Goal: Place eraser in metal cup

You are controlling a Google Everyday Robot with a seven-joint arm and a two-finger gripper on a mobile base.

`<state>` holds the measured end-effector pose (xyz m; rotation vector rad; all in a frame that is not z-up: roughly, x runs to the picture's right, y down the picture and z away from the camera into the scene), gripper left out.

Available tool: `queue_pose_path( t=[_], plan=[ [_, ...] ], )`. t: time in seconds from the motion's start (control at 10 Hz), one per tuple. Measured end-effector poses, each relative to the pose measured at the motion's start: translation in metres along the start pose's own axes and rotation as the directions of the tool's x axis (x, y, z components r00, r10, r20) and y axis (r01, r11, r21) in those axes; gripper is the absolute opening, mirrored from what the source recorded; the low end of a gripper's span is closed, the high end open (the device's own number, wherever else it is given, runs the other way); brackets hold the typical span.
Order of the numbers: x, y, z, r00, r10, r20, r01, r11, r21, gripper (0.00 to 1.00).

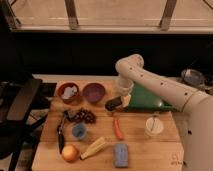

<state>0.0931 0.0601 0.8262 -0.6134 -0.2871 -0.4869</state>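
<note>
Hovering beside the purple bowl [93,91], the gripper [113,104] looks pale, over a dark object — eraser and metal cup indistinguishable, finger state unclear.

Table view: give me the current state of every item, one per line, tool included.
Tool: low over the table, right of the purple bowl.
Purple bowl: upright, looks empty.
Red bowl: upright, pale item inside.
Blue cup: upright.
White cup: upright, right of the carrot.
Carrot: lying flat.
Grapes: loose on the table.
Grey-blue pad: lying flat at the front edge.
Eraser, metal cup: cannot pick out.
</note>
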Motion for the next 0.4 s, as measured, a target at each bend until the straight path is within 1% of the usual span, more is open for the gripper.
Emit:
queue_pose_path(
  t=[0.1,0.2,0.3,0.4],
  plan=[
    [0.0,0.0,-0.003,1.0,0.002,-0.005,-0.002,1.0,0.006,0.66],
    [0.002,0.0,-0.009,1.0,0.007,-0.009,-0.007,1.0,0.022,0.66],
    [0.004,0.001,-0.018,1.0,0.013,-0.012,-0.013,0.999,0.042,0.66],
    [0.004,0.0,-0.031,1.0,0.023,-0.011,-0.022,0.997,0.076,0.66]
  ],
)
